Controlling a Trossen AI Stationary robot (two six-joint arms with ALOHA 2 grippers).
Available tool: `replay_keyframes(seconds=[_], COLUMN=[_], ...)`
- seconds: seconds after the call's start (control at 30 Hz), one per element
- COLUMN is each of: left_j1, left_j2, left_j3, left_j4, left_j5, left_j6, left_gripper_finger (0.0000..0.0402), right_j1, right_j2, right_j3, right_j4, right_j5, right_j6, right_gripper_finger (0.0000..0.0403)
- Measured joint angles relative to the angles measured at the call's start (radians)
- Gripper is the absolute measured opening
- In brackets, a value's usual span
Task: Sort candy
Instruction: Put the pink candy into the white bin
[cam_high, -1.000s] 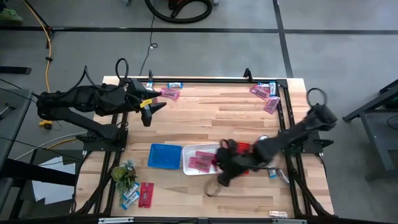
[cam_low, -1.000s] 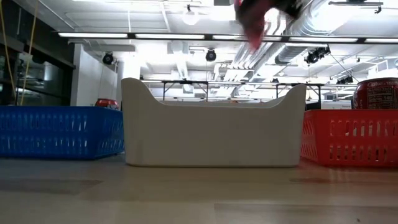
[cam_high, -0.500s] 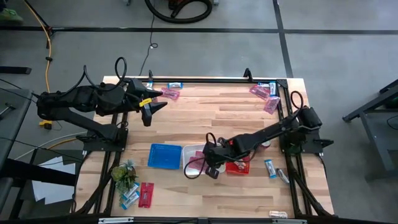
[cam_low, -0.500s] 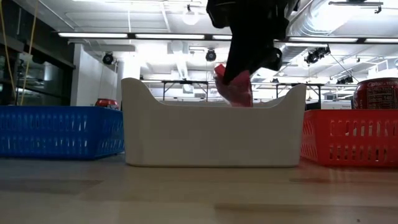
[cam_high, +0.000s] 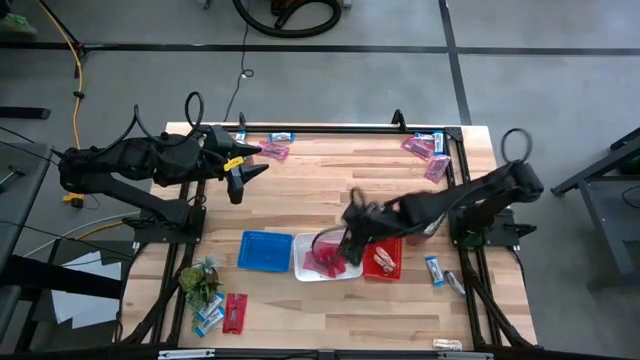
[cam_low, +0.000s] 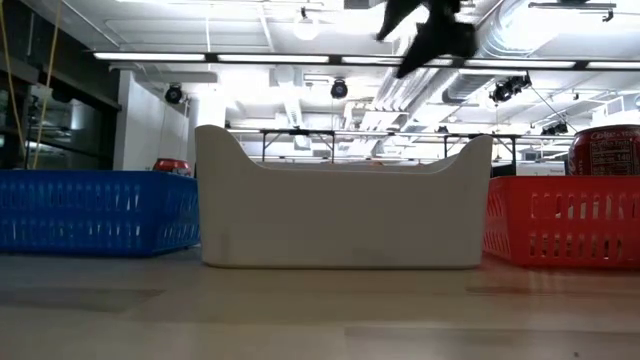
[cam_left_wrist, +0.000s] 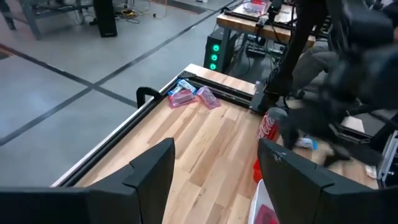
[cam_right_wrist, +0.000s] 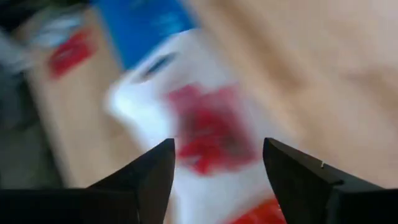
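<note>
Three trays stand in a row near the table's front: blue (cam_high: 265, 250), white (cam_high: 303, 262) and red (cam_high: 383, 258). Pink candy (cam_high: 325, 262) lies in the white tray, seen blurred in the right wrist view as pink candy (cam_right_wrist: 208, 127). Loose candy lies at the far left (cam_high: 275, 150), the far right (cam_high: 425, 150), the near left (cam_high: 225, 312) and the near right (cam_high: 435, 270). My right gripper (cam_high: 350, 222) hangs open above the white tray's far side, nothing between its fingers (cam_right_wrist: 155, 171). My left gripper (cam_high: 245, 172) waits open in the air at the far left.
A red soda can (cam_left_wrist: 272, 124) stands behind the red tray (cam_low: 560, 220). A small green plant (cam_high: 200, 278) sits at the near left corner. A black rail (cam_high: 330, 128) runs along the table's far edge. Bare wood lies between the trays and the far candy piles.
My right gripper carried a pink candy over the white tray, dipped to the tray's rim and let go. The candy now lies in the white tray. The gripper has since risen and swung toward the table's far edge.
</note>
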Motion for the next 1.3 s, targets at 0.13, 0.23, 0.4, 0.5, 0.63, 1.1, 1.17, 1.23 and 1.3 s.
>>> replay_keyframes(seconds=[0.13, 0.23, 0.4, 0.5, 0.63, 1.1, 1.17, 1.23, 1.3], left_j1=[0.013, 0.033, 0.090, 0.136, 0.199, 0.440, 0.469, 0.496, 0.522], left_j2=[0.032, 0.071, 0.166, 0.217, 0.264, 0.305, 0.296, 0.288, 0.282], left_j3=[-0.001, -0.001, -0.001, -0.001, -0.001, 0.000, 0.000, 0.000, 0.000], left_j4=[0.001, 0.011, 0.071, 0.111, 0.153, 0.284, 0.286, 0.287, 0.285], left_j5=[-0.002, -0.002, 0.009, 0.049, 0.112, 0.291, 0.319, 0.334, 0.360], left_j6=[0.000, 0.001, 0.006, 0.008, -0.008, 0.084, 0.108, 0.134, 0.154], left_gripper_finger=[0.0218, 0.0218, 0.0218, 0.0218, 0.0218, 0.0218, 0.0218, 0.0218, 0.0218], right_j1=[-0.098, -0.223, -0.517, -0.674, -0.829, -1.022, -1.052, -1.081, -1.109], right_j2=[-0.077, -0.116, -0.195, -0.234, -0.273, -0.284, -0.284, -0.284, -0.282], right_j3=[-0.001, -0.038, -0.265, -0.407, -0.533, -0.714, -0.729, -0.744, -0.758], right_j4=[-0.264, -0.379, -0.279, -0.212, -0.190, -0.002, 0.012, 0.047, 0.088], right_j5=[0.110, 0.146, 0.095, 0.086, 0.117, 0.276, 0.293, 0.309, 0.299], right_j6=[0.060, 0.050, -0.006, -0.039, -0.046, 0.138, 0.166, 0.182, 0.178], right_gripper_finger=[0.0241, 0.0241, 0.0241, 0.0240, 0.0240, 0.0240, 0.0240, 0.0240, 0.0240])
